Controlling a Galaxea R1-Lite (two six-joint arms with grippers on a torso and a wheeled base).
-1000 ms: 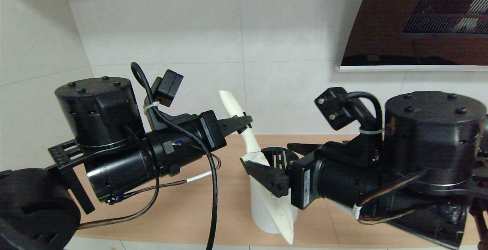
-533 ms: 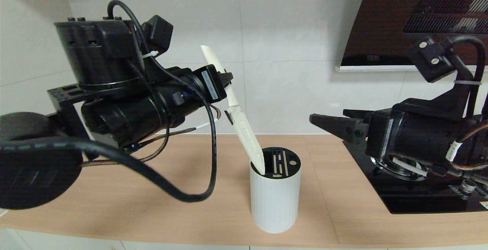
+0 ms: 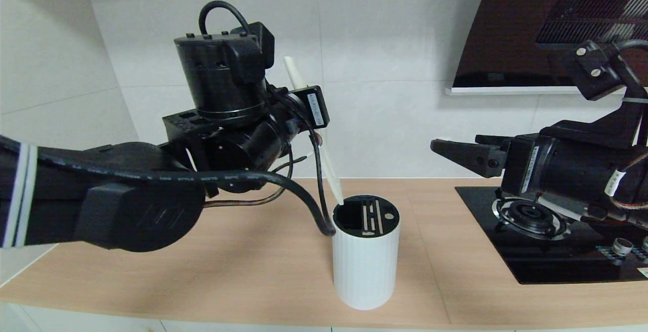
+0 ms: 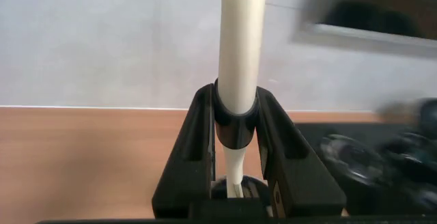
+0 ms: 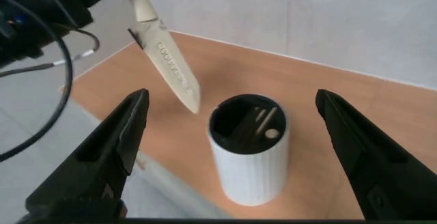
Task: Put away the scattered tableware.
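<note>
- The wooden desk (image 3: pixel 228 271) is seen across the lower frame, with a black stove (image 3: pixel 531 220) at its right.
- A white ribbed holder (image 3: pixel 365 266) is stood upright at lower centre.
- The right pincer (image 3: pixel 445 149) is held wide at mid right, gripping nothing.
- The left pincer (image 4: pixel 235 115) is clamped on a cream knife (image 3: pixel 331 177), which is tilted, tip down at the holder's rim.

Light wood worktop (image 3: pixel 243 271) runs along a glossy white tiled wall (image 3: pixel 385 69). On the right a black glass hob (image 3: pixel 536 268) sits in it, with a round burner (image 3: pixel 529 212) and a silvery knob (image 3: pixel 621 245) nearer the front. A dark range hood (image 3: pixel 552 33) hangs above.
</note>
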